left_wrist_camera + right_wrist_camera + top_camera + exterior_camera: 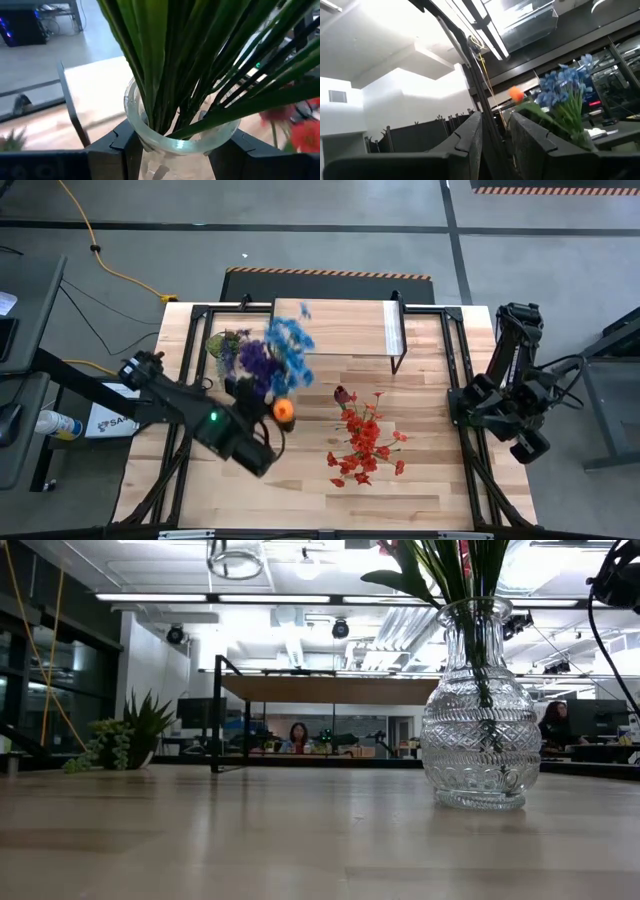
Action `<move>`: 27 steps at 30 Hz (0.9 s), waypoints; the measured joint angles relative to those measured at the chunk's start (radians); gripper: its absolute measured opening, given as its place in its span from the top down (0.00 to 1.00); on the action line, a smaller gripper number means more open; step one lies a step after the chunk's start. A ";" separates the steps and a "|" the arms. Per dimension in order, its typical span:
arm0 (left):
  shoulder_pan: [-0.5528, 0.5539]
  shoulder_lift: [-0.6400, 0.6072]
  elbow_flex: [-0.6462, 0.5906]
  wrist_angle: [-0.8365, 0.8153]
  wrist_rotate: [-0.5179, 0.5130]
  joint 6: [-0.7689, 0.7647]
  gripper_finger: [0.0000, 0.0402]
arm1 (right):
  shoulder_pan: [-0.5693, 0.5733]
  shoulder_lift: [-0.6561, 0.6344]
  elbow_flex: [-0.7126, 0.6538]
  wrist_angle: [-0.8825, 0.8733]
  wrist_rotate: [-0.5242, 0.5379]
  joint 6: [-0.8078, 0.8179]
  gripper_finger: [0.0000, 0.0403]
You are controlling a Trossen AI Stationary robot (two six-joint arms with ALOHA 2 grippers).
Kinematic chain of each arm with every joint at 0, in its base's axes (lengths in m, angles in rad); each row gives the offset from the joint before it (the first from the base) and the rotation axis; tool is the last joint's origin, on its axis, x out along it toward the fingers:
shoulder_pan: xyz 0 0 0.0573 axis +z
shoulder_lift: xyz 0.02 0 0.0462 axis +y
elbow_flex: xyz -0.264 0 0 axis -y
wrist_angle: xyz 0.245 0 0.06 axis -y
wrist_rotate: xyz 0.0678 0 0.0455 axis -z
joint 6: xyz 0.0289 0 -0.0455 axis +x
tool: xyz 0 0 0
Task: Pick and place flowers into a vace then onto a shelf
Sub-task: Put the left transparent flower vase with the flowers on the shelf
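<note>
The left gripper (175, 150) pinched the glass vase (177, 137) by its neck, flowers (275, 355) inside, left of centre in the high view. At far right, the right gripper's (495, 145) fingers nearly touched

An open lab or office: concrete floor (330, 220), ceiling strip lights (300, 598), seated people at desks (298, 736).

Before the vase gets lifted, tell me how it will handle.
The vase is patterned glass, so probably heavy for its size, slick and breakable. Its tall flowers rise well above the narrow neck, so it may tip if pushed high. The wide base probably steadies it on the table.
</note>
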 joint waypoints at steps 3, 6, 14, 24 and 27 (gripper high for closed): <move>0.044 -0.015 0.039 -0.003 -0.012 0.077 0.48 | 0.000 -0.007 0.000 -0.004 0.001 -0.009 0.77; 0.095 -0.016 0.098 -0.001 -0.026 0.173 0.48 | 0.000 -0.016 0.000 -0.004 0.001 -0.014 0.77; 0.249 -0.016 0.268 -0.001 -0.054 0.436 0.48 | 0.000 -0.027 0.000 -0.005 0.001 -0.062 0.77; 0.435 -0.016 0.384 0.003 -0.055 0.603 0.48 | 0.000 -0.026 0.000 -0.002 0.001 -0.097 0.77; 0.474 -0.015 0.384 0.006 -0.051 0.603 0.48 | 0.000 -0.026 0.000 -0.001 0.001 -0.103 0.77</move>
